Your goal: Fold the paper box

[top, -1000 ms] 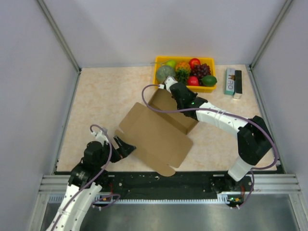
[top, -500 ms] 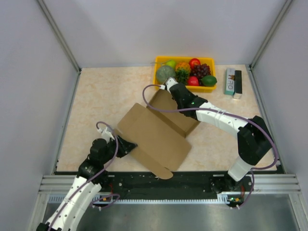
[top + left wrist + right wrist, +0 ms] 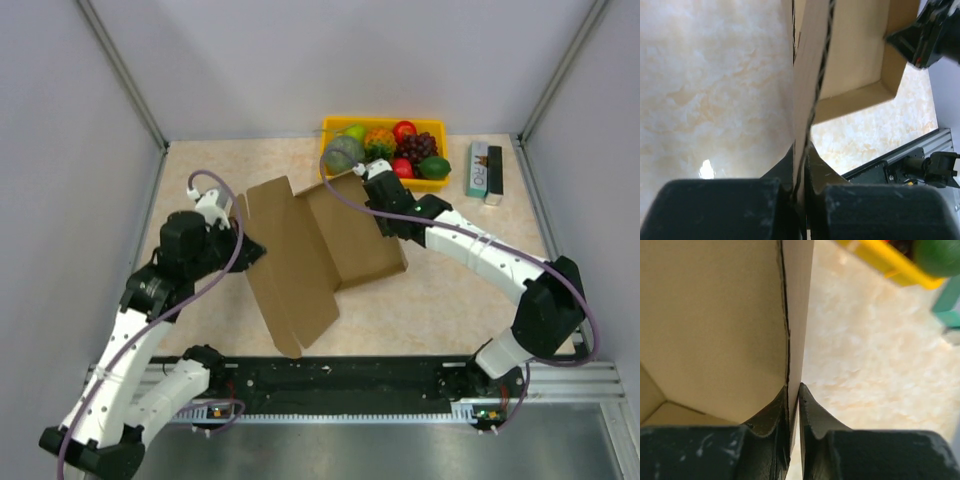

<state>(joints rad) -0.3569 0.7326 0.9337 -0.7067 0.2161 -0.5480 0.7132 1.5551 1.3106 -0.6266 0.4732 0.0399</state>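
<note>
The paper box is brown corrugated cardboard, lying open mid-table with its big lid flap tilted up on the left. My left gripper is shut on that flap's left edge. In the left wrist view the cardboard edge runs straight into the closed jaws of the left gripper. My right gripper sits at the box's far wall. In the right wrist view that wall stands between the fingers of the right gripper, with a hairline gap at the outer finger.
A yellow tray of fruit stands just behind the box, close to the right gripper. A small green-white-black carton lies at the back right. The metal rail runs along the table's near edge, and grey walls enclose both sides.
The left gripper closed on the lid flap and swung up and back, raising the flap from flat. The box turned and slid back. The right gripper shifted slightly toward the near edge.
</note>
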